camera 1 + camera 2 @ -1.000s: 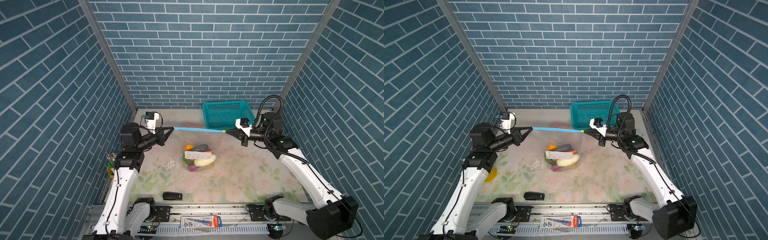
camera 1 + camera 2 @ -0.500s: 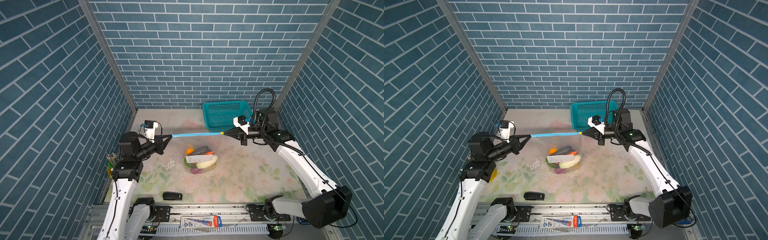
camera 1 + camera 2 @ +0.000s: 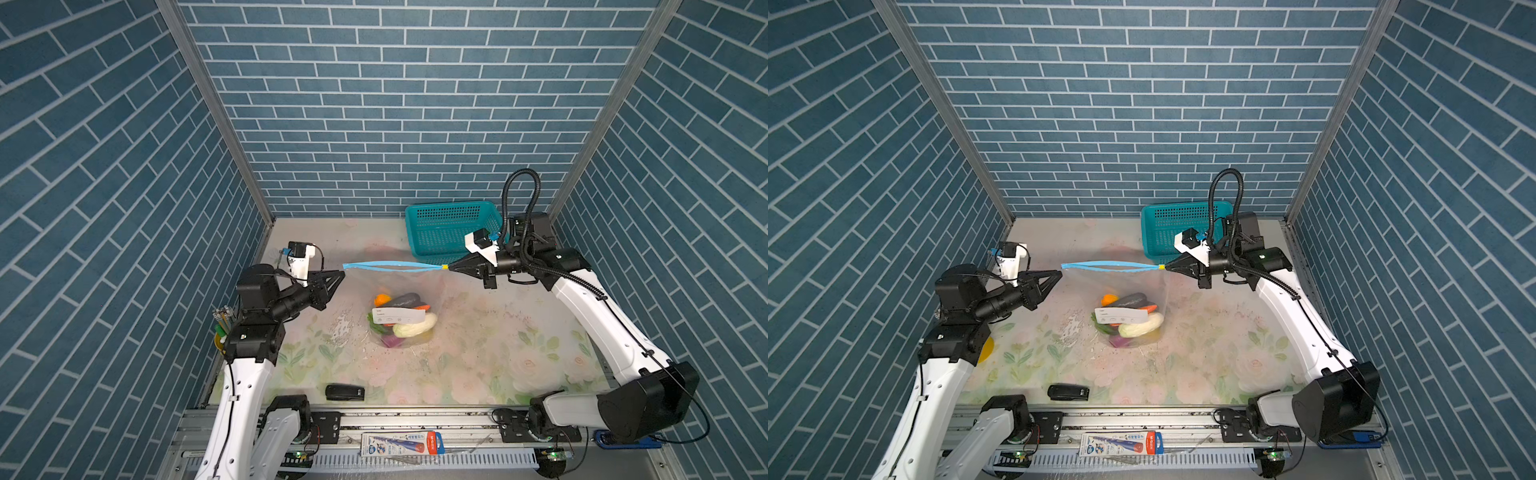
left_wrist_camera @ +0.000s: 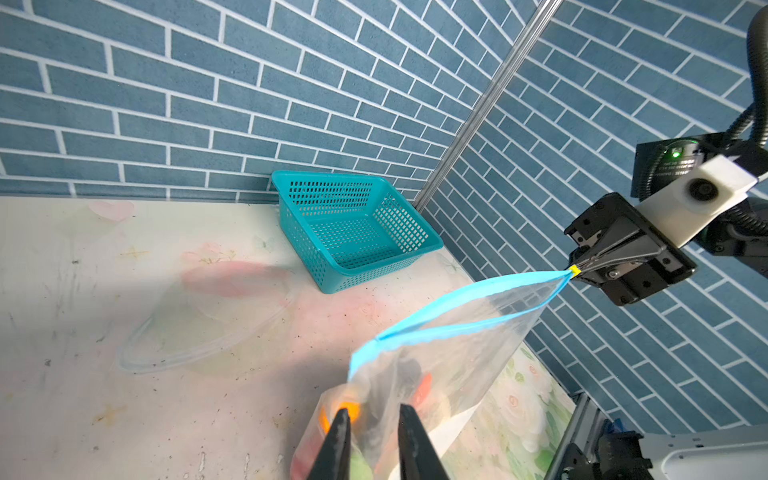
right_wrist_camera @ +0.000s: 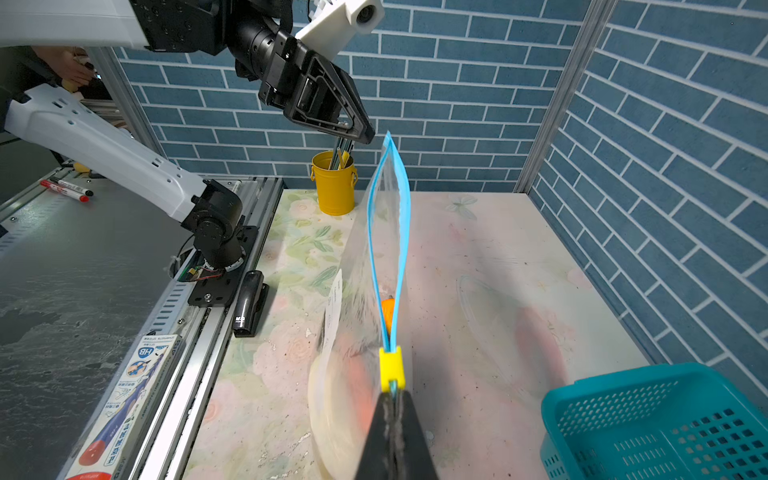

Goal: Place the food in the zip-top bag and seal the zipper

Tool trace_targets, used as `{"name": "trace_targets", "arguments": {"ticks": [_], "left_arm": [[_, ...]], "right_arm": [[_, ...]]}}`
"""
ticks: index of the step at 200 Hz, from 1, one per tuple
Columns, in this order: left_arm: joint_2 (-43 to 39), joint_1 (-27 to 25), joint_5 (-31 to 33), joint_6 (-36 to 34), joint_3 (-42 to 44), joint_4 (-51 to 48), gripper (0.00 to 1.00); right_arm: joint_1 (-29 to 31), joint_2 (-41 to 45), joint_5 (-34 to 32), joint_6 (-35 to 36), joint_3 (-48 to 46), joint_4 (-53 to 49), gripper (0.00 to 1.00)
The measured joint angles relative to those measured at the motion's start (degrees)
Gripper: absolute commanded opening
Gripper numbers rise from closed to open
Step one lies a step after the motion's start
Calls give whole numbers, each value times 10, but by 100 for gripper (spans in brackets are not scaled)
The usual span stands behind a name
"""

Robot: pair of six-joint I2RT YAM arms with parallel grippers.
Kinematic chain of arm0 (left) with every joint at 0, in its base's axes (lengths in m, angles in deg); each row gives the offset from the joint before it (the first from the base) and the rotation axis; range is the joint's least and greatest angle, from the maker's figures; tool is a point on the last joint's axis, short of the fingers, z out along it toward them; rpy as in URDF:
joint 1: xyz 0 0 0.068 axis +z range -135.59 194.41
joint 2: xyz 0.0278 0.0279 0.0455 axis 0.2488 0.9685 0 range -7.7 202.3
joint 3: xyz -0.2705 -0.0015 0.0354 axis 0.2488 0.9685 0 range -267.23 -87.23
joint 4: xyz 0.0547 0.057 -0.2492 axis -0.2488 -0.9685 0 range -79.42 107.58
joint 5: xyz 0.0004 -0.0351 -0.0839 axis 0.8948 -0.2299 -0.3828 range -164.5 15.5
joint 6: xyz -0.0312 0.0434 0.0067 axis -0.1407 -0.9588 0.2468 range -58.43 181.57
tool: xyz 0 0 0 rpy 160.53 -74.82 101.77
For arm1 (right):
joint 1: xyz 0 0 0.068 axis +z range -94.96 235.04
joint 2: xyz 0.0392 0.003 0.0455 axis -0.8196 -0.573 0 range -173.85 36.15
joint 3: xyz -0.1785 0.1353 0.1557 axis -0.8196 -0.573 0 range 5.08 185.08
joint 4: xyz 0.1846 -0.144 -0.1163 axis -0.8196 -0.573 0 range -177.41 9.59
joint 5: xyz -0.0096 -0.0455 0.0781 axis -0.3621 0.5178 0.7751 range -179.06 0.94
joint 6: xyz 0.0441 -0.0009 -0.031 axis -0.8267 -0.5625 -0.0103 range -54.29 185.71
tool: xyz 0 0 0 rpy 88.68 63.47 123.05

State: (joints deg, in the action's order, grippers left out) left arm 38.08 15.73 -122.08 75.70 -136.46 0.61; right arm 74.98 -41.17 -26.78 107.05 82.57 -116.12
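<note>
L end effector (image 3: pixel 338 275) has just let go of the zipper (image 3: pixel 392 266): jaws now slightly apart, holding nothing, tip just beside the strip's free corner. A sec ago both ends were pinched and pulled taut. Now the two blue tracks bow apart mid-span, so prob not sealed yet. Zip-top bag (image 3: pixel 419 286) hangs from its R corner, bottom resting on the desk (image 3: pixel 478 345) w/ the food (image 3: pixel 401 322) all inside. R end effector (image 3: pixel 453 268) is clamped shut on the zipper end by the yellow slider (image 3: pixel 444 267), teal basket (image 3: pixel 451 228) behind it. Loading looks done; the slider still needs running across
</note>
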Motion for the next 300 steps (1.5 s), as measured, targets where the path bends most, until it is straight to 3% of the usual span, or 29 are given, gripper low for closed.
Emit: {"name": "trace_targets", "arguments": {"ticks": [55, 106, 213, 300], "left_arm": [[22, -29, 4, -38, -89, -45, 34], [63, -134, 42, -104, -160, -89, 40], [236, -300, 66, -232, -317, -158, 40], [357, -379, 59, -301, -438, -208, 39]], "right_arm": [[3, -17, -2, 31, 41, -52, 0], [7, -38, -9, 71, 85, -114, 0], [9, -50, -16, 128, 113, -193, 0], [9, -50, -16, 156, 112, -214, 0]]}}
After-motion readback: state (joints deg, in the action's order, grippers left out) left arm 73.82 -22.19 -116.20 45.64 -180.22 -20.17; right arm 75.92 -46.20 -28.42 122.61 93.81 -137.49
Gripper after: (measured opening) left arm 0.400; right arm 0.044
